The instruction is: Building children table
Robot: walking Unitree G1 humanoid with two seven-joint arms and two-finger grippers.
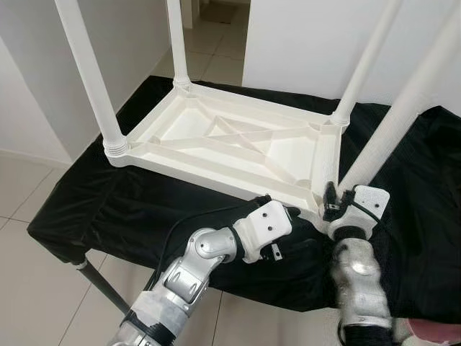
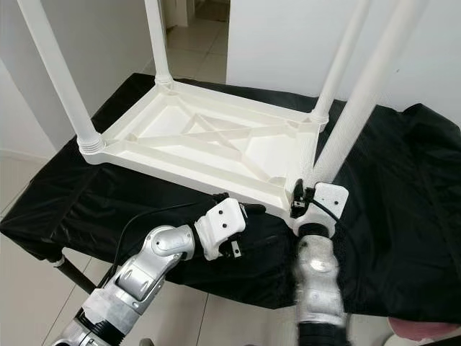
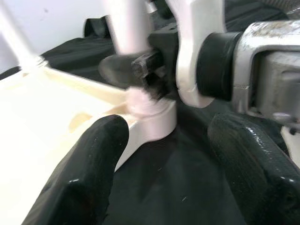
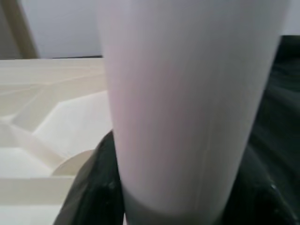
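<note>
So from my seat I've got the white plastic children's table top (image 1: 223, 148) lying upside down on a black cloth-covered bench (image 1: 108, 205), ribbed underside facing up. Three round white plastic legs are standing in their corner sockets: the near-left leg (image 1: 86, 72), the far-left leg (image 1: 176, 43) and the far-right leg (image 1: 367, 61).

The fourth white plastic leg (image 1: 403, 108) is at the near-right corner, leaning a bit to the right, its lower end right at the corner socket. My right gripper (image 1: 333, 204) is clamped around the bottom of that leg; in the right wrist view the white tube (image 4: 187, 103) sits squeezed between the two black fingers (image 4: 101, 187), with the table's cream underside just beside it. It's blurry there, so I can't tell if the leg end is fully seated in the socket.

My left gripper (image 1: 295, 215) is just beside that same corner, low against the front edge of the table. In the left wrist view its fingers (image 3: 89, 164) are spread apart with nothing between them except black cloth and the rounded table corner (image 3: 150, 126). The right wrist (image 3: 243, 61) is close in front of it.

Tiled floor (image 1: 29, 288) below the bench.
</note>
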